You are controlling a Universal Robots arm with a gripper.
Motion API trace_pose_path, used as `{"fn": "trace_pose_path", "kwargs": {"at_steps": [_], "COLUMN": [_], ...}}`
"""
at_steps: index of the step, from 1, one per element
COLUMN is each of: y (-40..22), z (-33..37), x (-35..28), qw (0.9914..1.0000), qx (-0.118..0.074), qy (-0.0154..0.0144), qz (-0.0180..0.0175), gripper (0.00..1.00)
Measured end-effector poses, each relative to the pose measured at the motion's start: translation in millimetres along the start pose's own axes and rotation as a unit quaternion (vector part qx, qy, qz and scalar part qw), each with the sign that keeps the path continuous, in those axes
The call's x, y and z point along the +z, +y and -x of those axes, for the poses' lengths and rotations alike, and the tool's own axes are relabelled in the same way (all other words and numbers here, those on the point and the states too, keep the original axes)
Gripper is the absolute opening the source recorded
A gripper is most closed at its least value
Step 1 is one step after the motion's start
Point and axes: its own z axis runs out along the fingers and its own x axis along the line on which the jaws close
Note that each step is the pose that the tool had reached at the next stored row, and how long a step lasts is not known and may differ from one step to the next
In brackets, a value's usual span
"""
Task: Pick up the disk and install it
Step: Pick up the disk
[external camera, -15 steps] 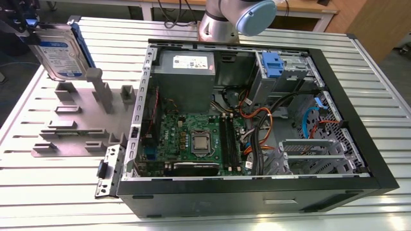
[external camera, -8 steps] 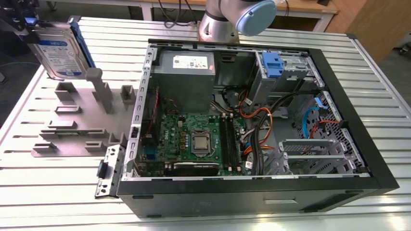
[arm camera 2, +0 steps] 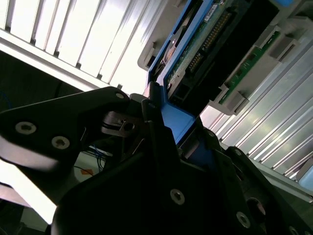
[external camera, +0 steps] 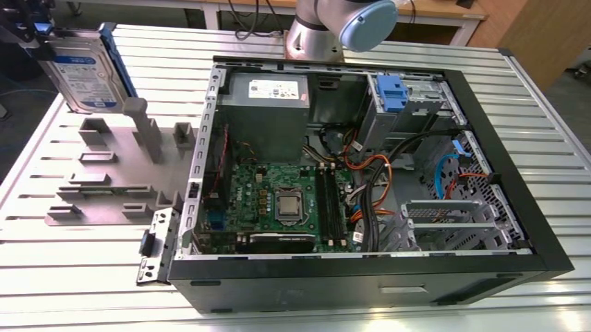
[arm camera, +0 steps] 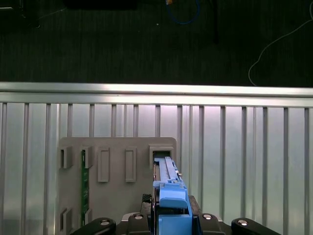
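Gripper: at the exterior view's upper left corner, the gripper (external camera: 41, 38) is clamped on the top end of the disk. In the second wrist view its black fingers (arm camera 2: 159, 147) pinch the blue rail between them.
Disk: the disk (external camera: 85, 72) hangs upright in that grip at the exterior view's upper left. Its blue-and-white label faces the camera and a blue rail (external camera: 115, 59) runs along its right edge. It sits over the far end of the fixture plate, well apart from the case. I cannot tell whether its lower edge touches the plate.
Fixture plate: a grey fixture plate (external camera: 102, 187) with raised slots and posts lies flat at the exterior view's left, just beside the case.
Table: a slatted metal table (external camera: 83, 277) carries everything.
Case: an open black case (external camera: 517, 207) lies on its side and takes up the centre and the exterior view's right.
Power supply: a grey power supply (external camera: 268, 111) with a white sticker sits at the upper middle of the case.
Motherboard: a green motherboard (external camera: 277, 200) sits at the lower middle of the case.
Latch: a blue latch (external camera: 392, 93) stands in the upper right of the case interior.
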Motion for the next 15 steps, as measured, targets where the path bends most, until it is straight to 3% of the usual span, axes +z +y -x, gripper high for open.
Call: {"fn": "trace_pose_path", "kwargs": {"at_steps": [15], "y": [0.0], "z": [0.3], "x": [-9.7], "qw": [1.00000], "qx": [0.000], "qy": [0.0000], "qz": [0.0000], "gripper": [0.36]}}
